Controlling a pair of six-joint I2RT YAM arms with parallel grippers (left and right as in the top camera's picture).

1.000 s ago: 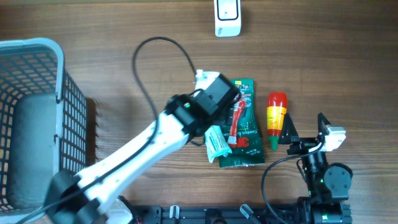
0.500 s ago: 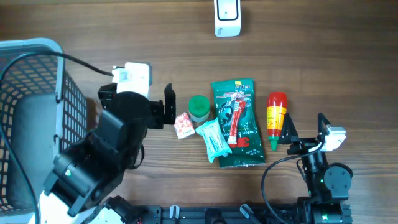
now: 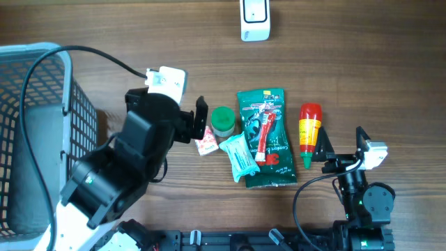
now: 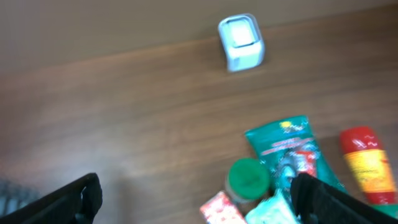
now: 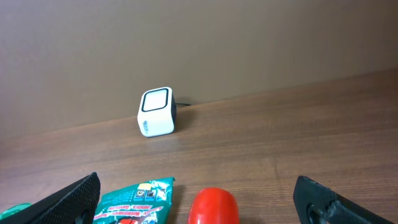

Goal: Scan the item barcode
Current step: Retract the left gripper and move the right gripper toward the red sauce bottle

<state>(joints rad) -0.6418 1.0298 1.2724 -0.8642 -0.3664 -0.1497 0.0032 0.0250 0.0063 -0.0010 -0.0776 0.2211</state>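
Your left gripper (image 4: 196,198) and right gripper (image 3: 343,145) gape empty. Dropping left into the desk's (image 3: 348,56) crowded middle could nudge the green round-capped jar (image 3: 223,120) aside.

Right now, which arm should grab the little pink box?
Left. The open left fingers hover high up, nearer the small pink box, while the right fingers sit beyond the green packet and green-capped red bottle.
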